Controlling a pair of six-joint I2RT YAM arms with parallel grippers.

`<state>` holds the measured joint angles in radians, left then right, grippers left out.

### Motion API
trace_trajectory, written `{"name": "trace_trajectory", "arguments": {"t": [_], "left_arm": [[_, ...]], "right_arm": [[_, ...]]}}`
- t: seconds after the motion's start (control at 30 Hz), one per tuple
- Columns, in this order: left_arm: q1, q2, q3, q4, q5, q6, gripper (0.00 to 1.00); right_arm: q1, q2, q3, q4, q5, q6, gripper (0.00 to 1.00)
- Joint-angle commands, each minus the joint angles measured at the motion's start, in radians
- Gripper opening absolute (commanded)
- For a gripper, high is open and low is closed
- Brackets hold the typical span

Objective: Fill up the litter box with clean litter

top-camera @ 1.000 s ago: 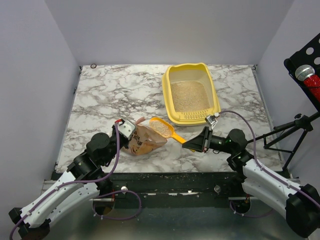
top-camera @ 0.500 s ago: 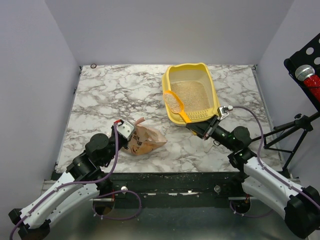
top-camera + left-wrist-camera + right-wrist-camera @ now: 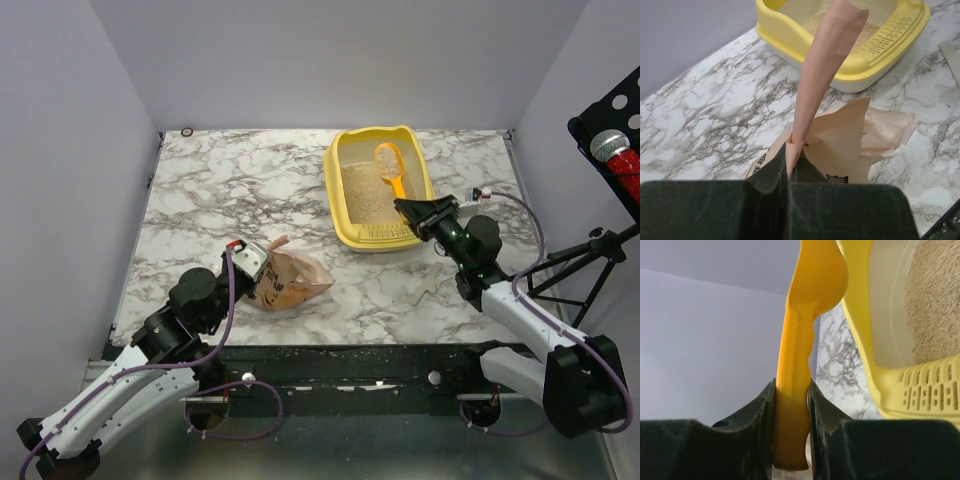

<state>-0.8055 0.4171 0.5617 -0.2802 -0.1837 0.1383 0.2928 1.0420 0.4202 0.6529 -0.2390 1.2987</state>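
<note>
The yellow litter box (image 3: 345,215) stands at the back right of the marble table, with beige clean litter (image 3: 362,197) on its floor. It also shows in the left wrist view (image 3: 790,37) and the right wrist view (image 3: 890,385), where the litter (image 3: 932,310) shows too. My right gripper (image 3: 408,209) is shut on the handle of the orange scoop (image 3: 388,160), whose litter-filled bowl hangs over the inside of the box. The scoop runs up the middle of the right wrist view (image 3: 802,340). My left gripper (image 3: 256,266) is shut on a fold of the pinkish-tan bag (image 3: 292,280), which it holds upright.
A black stand with a red-and-silver microphone (image 3: 615,152) stands off the table at the far right. A small ring (image 3: 187,131) lies at the back left corner. Grey walls close in the table on three sides.
My right gripper has carried the scoop from beside the bag up and back over the rim of the litter box. The left gripper and the bag have stayed in place.
</note>
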Motion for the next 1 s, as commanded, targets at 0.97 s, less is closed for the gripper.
{"name": "trace_trajectory", "arguments": {"t": [0.97], "left_arm": [[-0.006,-0.023,0.041,0.076,0.01,-0.022,0.0]], "right_arm": [[0.003,0.677,1.188,-1.43,0.305,-1.096,0.0]]}}
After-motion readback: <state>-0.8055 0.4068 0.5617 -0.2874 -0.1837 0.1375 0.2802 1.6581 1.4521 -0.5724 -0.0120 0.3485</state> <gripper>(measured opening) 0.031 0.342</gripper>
